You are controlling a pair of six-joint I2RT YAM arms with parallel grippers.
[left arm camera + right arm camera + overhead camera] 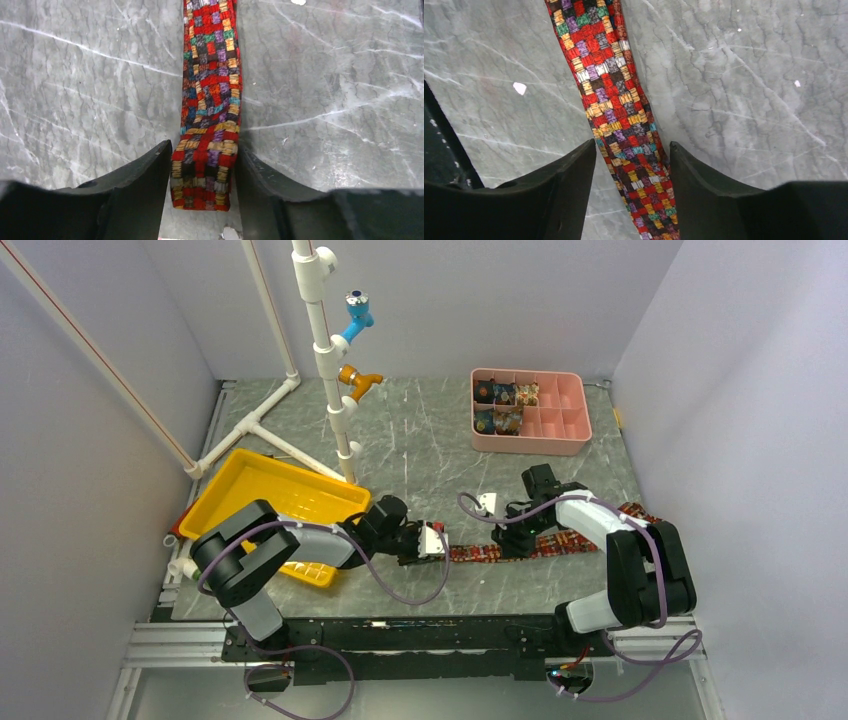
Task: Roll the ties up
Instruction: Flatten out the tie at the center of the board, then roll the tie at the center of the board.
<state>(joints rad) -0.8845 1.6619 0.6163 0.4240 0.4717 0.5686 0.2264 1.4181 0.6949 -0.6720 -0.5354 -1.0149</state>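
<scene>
Plain pale walls (60,540) close the desk in on three sides. The desk (420,440) has a grey marbled top with thin white veins, evenly lit. A white pipe frame (318,330) rises near its far left corner. A metal rail (180,642) runs along the near edge.

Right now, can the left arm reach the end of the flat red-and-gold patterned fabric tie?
Likely yes: the left gripper straddles the end of the flat red-and-gold patterned fabric tie, nothing in the way.

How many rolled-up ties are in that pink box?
5, it seems: three ties in the back row of the pink box, two in front, all at its left end. Others may be hidden.
</scene>
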